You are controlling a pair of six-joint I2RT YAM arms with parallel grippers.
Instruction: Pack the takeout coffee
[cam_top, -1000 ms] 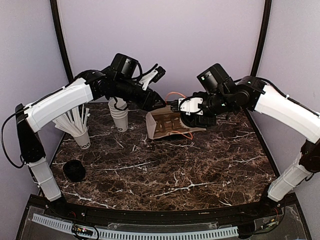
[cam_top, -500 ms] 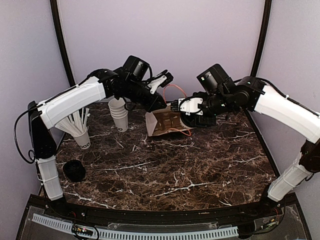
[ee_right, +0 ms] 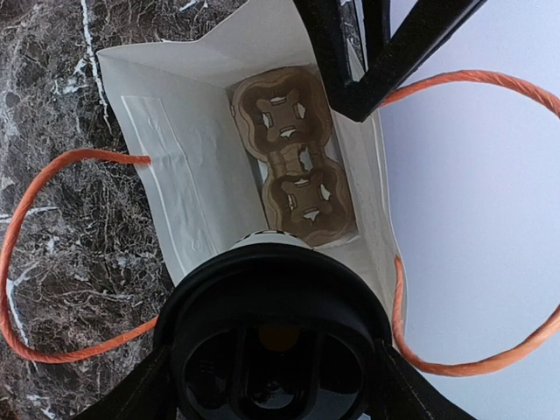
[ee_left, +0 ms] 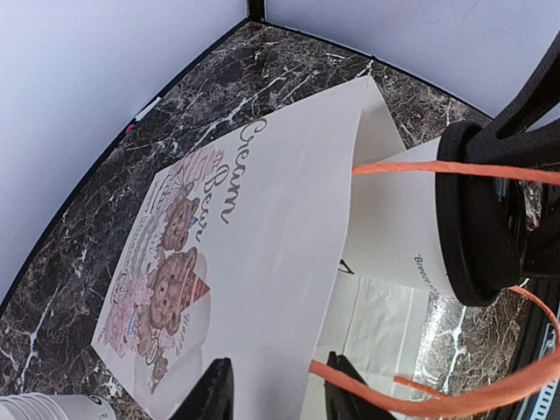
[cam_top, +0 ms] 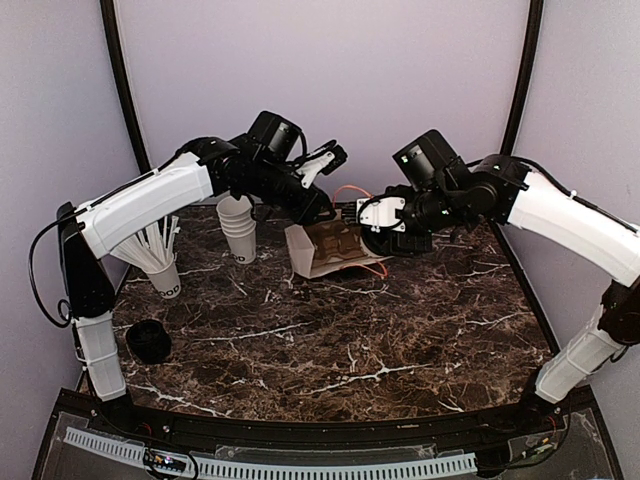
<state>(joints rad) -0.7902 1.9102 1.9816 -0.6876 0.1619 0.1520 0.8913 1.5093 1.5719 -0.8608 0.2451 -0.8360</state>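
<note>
dark marble table (cam_top: 400,340), lilac walls (cam_top: 330,80) — takeout coffee (ee_left: 398,219) at mouth of bag (ee_left: 262,262)

black-lidded takeout coffee (ee_right: 278,346) at the mouth of white bag (ee_right: 166,166), cardboard carrier (ee_right: 293,157) inside

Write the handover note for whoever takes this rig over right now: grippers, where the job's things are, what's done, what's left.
Left gripper: open, fingers either side of the paper bag's back wall at its mouth.
Right gripper: shut on the takeout coffee, black lid on, held at the bag's mouth.
Bag: tilted on the marble table, with a cardboard carrier at its bottom.
Done: cup lidded, gripped and at the bag.
Left: lower the cup into the carrier, release it, withdraw both arms.
</note>
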